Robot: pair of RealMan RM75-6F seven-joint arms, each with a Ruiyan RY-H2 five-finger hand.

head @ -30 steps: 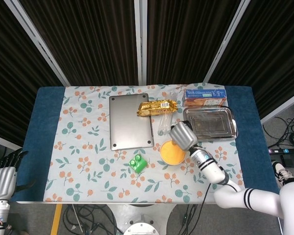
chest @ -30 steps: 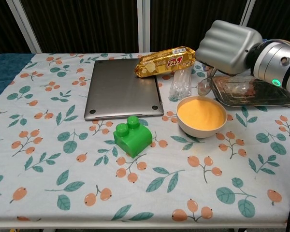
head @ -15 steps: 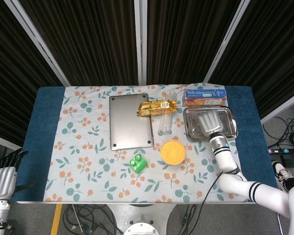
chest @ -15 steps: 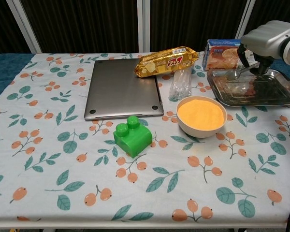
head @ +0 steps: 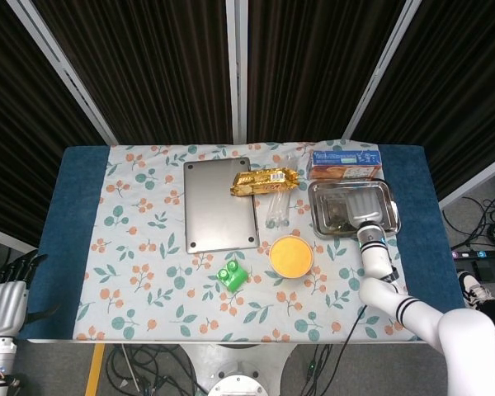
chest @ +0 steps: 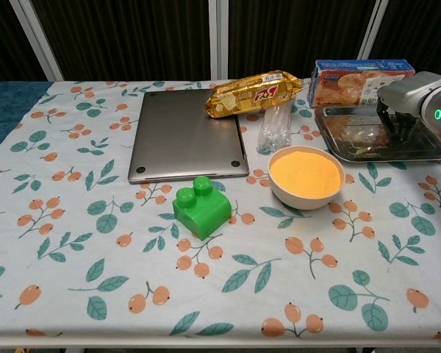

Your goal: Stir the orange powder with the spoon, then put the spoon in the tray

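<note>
A white bowl of orange powder [head: 290,256] [chest: 306,175] stands near the middle right of the table. Behind it and to the right lies the metal tray [head: 388,221] [chest: 331,140]. My right hand [head: 365,208] [chest: 406,103] hangs low over the tray with its fingers pointing down into it. A pale spoon [chest: 364,135] appears to lie low in the tray, its handle running into those fingers; the grip itself is hidden. My left hand [head: 4,304] holds nothing and hangs off the table's front left corner, fingers apart.
A closed grey laptop [head: 221,205] [chest: 187,132] lies left of the bowl, a gold snack packet [head: 265,180] [chest: 253,92] on its far corner. A biscuit box [head: 344,163] [chest: 360,77] stands behind the tray. A green block [chest: 201,206] and a clear plastic piece [chest: 275,126] flank the bowl.
My right hand left the bowl, carried the spoon right and back over the tray, and has now dropped lower into it. The left hand has not moved.
</note>
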